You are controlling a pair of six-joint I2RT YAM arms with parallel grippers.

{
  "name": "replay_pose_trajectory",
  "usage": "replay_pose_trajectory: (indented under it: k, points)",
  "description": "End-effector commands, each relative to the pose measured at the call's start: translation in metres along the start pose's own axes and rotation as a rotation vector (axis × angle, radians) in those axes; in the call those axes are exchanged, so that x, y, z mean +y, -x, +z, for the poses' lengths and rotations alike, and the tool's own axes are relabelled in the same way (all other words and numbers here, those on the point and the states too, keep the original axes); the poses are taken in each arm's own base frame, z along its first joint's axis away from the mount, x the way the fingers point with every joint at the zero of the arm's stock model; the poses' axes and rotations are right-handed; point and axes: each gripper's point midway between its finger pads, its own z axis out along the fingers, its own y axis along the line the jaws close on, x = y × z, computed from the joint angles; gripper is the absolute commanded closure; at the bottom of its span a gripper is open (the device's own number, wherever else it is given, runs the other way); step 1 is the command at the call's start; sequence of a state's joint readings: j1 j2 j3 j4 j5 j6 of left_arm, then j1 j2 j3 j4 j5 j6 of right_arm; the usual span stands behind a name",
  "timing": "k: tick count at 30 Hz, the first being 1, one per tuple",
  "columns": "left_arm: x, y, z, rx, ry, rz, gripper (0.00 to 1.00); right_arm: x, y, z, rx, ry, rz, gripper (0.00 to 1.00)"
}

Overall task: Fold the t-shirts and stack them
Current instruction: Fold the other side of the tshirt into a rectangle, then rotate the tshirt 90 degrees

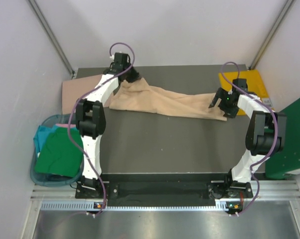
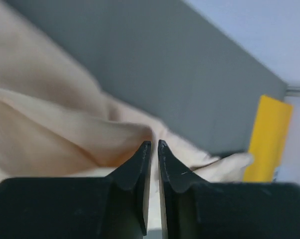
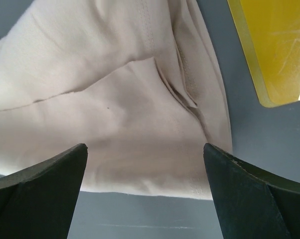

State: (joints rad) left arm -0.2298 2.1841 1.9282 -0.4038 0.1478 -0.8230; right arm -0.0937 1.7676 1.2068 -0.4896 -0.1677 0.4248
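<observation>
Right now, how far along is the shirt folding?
Nothing looks folded or stacked yet. In hand: the beige t-shirt lies rumpled across the table, left gripper shut on one end, right gripper open over the other. Left: folding it, plus the green shirt in the basket.

White arms point(image 1: 91, 149), black joints point(image 1: 89, 118) and claws point(image 2: 154, 149), purple cables point(image 1: 121, 44).

No legible text, label, brand, number or sign is found on any surface in the three views.
</observation>
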Motion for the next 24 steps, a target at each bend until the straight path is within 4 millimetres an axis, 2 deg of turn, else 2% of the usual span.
replay_pose_trajectory:
  k: [1, 2, 4, 5, 6, 8, 9, 10, 11, 12, 13, 14, 15, 16, 17, 18, 19, 20, 21, 22, 23, 24]
  points:
    - [-0.021, 0.024, 0.032, -0.026, -0.102, -0.036, 0.60, 0.024, 0.030, 0.006, -0.083, 0.075, -0.001, 0.00]
    - [-0.029, 0.034, 0.031, -0.044, -0.120, -0.044, 0.45, 0.027, 0.034, 0.008, -0.095, 0.086, 0.004, 0.00]
    - [-0.024, 0.039, 0.035, -0.047, -0.105, -0.057, 0.28, 0.030, 0.039, 0.012, -0.103, 0.097, 0.012, 0.00]
    - [-0.025, 0.042, 0.032, -0.051, -0.107, -0.046, 0.26, 0.031, 0.041, 0.013, -0.105, 0.094, 0.018, 0.00]
    - [-0.026, 0.043, 0.024, -0.050, -0.103, -0.036, 0.24, 0.032, 0.047, 0.014, -0.115, 0.089, 0.018, 0.00]
    - [-0.016, 0.040, 0.018, -0.036, -0.077, -0.013, 0.22, 0.031, 0.051, 0.012, -0.117, 0.074, 0.015, 0.00]
    - [-0.022, 0.043, 0.003, -0.046, -0.084, 0.002, 0.22, 0.033, 0.056, 0.008, -0.132, 0.077, 0.007, 0.00]
    - [-0.007, 0.031, 0.004, -0.023, -0.049, 0.002, 0.21, 0.033, 0.058, 0.006, -0.137, 0.072, -0.003, 0.00]
    - [-0.015, 0.036, -0.014, -0.043, -0.069, 0.024, 0.21, 0.033, 0.060, 0.005, -0.142, 0.070, -0.018, 0.00]
    - [-0.013, 0.033, -0.020, -0.043, -0.064, 0.028, 0.21, 0.033, 0.066, 0.000, -0.162, 0.060, -0.027, 0.00]
    - [0.001, 0.020, -0.020, -0.015, -0.036, 0.025, 0.20, 0.033, 0.067, -0.002, -0.168, 0.054, -0.040, 0.00]
    - [-0.007, 0.021, -0.036, -0.023, -0.055, 0.033, 0.20, 0.032, 0.071, -0.006, -0.179, 0.047, -0.062, 0.00]
    - [-0.005, 0.016, -0.041, -0.012, -0.054, 0.036, 0.20, 0.033, 0.078, -0.012, -0.205, 0.037, -0.074, 0.00]
    - [0.008, 0.001, -0.042, 0.022, -0.028, 0.029, 0.20, 0.036, 0.081, -0.015, -0.215, 0.031, -0.097, 0.00]
    - [0.002, 0.000, -0.055, 0.019, -0.045, 0.029, 0.20, 0.041, 0.090, -0.021, -0.242, 0.028, -0.143, 0.00]
    - [0.001, -0.008, -0.060, 0.039, -0.054, 0.026, 0.21, 0.040, 0.096, -0.022, -0.261, 0.007, -0.170, 0.00]
    - [0.014, -0.026, -0.061, 0.077, -0.034, 0.013, 0.21, 0.045, 0.096, -0.021, -0.263, -0.006, -0.204, 0.00]
    - [0.009, -0.028, -0.071, 0.075, -0.049, 0.010, 0.21, 0.048, 0.104, -0.023, -0.284, -0.024, -0.251, 0.00]
    - [0.011, -0.038, -0.074, 0.090, -0.036, 0.009, 0.21, 0.039, 0.106, -0.014, -0.280, -0.083, -0.268, 0.00]
    - [0.026, -0.053, -0.074, 0.118, -0.001, -0.004, 0.21, 0.040, 0.105, -0.010, -0.275, -0.100, -0.289, 0.00]
    - [0.031, -0.061, -0.083, 0.137, 0.023, -0.024, 0.21, 0.041, 0.109, -0.007, -0.281, -0.114, -0.309, 0.00]
    - [0.035, -0.069, -0.086, 0.158, 0.030, -0.040, 0.22, 0.032, 0.106, 0.006, -0.262, -0.146, -0.310, 0.00]
